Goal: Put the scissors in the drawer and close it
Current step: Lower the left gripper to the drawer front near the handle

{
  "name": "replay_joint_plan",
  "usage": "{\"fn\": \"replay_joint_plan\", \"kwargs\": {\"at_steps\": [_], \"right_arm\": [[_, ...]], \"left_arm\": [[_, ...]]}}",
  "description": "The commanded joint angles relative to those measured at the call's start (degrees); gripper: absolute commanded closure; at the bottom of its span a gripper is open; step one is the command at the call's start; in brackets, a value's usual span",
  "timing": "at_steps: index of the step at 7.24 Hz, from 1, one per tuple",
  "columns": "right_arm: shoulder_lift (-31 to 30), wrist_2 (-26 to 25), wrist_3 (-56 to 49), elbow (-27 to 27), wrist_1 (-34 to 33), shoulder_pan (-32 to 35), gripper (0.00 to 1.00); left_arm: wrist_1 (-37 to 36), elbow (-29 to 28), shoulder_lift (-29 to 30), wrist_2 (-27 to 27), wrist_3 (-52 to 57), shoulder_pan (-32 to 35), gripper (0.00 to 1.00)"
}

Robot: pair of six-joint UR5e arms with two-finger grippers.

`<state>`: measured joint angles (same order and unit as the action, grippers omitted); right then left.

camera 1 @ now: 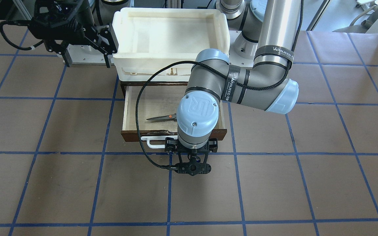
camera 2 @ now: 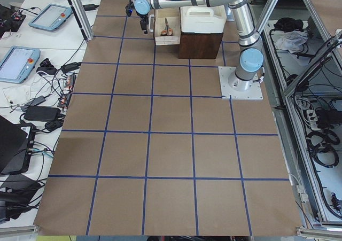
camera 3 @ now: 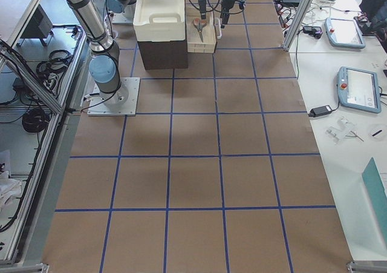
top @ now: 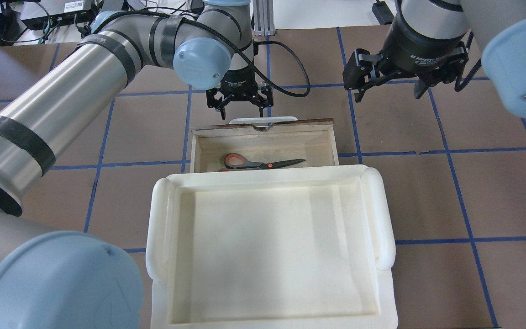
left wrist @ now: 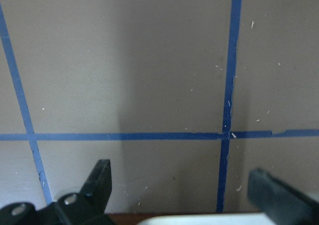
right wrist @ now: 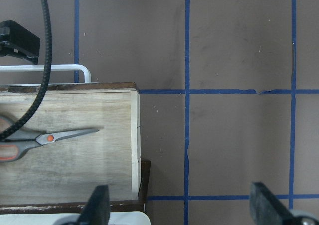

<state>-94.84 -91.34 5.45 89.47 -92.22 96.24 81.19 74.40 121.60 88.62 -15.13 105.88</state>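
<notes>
Small grey scissors with orange-lined loops (top: pixel 265 164) lying inside dark-brown-fronted plywood drawer (top: pixel 290 137); drawer open, closing pending. Left jaws, right jaws both spread, empty.

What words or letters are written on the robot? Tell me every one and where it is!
"WANJEED": on the black strap around the left arm's silver tube.
"UR": on the blue cap of the left arm's wrist.
"2F Adaptive": on the black collar above the right tool; the rest is cut off.
White print above the left tool: too small to read.
</notes>
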Motion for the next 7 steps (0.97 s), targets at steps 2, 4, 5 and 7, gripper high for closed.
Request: {"fn": "replay_joint_plan", "kwargs": {"at_steps": [2,4,5,7], "right_arm": [[0.0,0.02,0.0,0.0,0.02,0.0,0.0],[0.0,0.11,0.0,0.0,-0.07,0.0,0.0],[0.0,0.2,0.0,0.0,-0.07,0.0,0.0],[0.0,-0.07,0.0,0.0,0.02,0.0,0.0]], "left_arm": [[0.37,-0.57,-0.93,-0.47,0.36,-0.5,0.0],[-0.32,-1.62,1.26,0.05,0.36,-0.59,0.0],[-1.2,-1.54,1.97,0.14,0.36,-0.59,0.0],[-1.47,-1.11,2.5,0.15,0.27,-0.24,0.0]]}}
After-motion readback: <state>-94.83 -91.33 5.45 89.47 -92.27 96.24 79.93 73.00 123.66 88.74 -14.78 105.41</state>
